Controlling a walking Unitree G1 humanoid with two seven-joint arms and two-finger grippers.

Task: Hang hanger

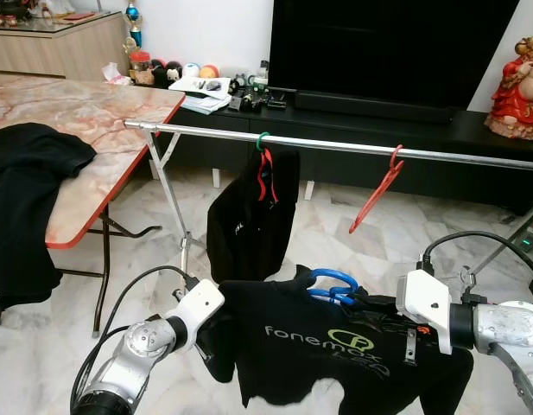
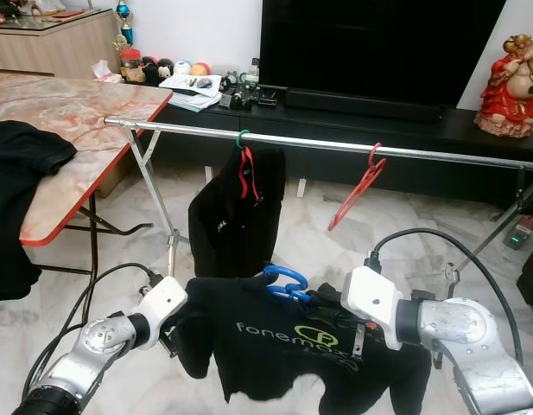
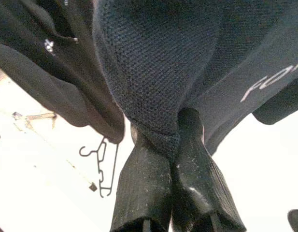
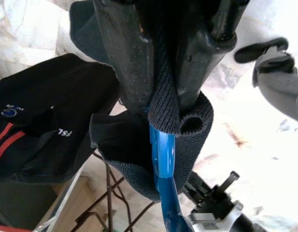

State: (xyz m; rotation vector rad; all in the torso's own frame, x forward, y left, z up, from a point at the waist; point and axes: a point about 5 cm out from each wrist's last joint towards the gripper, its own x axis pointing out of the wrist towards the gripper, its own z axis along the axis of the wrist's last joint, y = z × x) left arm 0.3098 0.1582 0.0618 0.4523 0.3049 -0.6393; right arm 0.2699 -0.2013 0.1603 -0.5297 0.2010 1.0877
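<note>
While both grippers hold black t-shirt [image 1: 326, 346] on blue hanger [image 1: 333, 285], left gripper [image 3: 175, 140] fingers pinch fabric, right gripper [image 4: 163, 104] fingers clamp collar; rail [image 1: 335, 144] at 12 o'clock.

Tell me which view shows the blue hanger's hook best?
The left eye view: the blue hanger hook rises clear above the black shirt. The right eye view matches. The right wrist view shows only a blue bar; the left wrist view, cloth.

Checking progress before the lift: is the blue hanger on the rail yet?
Not on. The blue hanger sits in the black shirt, held below the rail by left gripper and right gripper.
</note>
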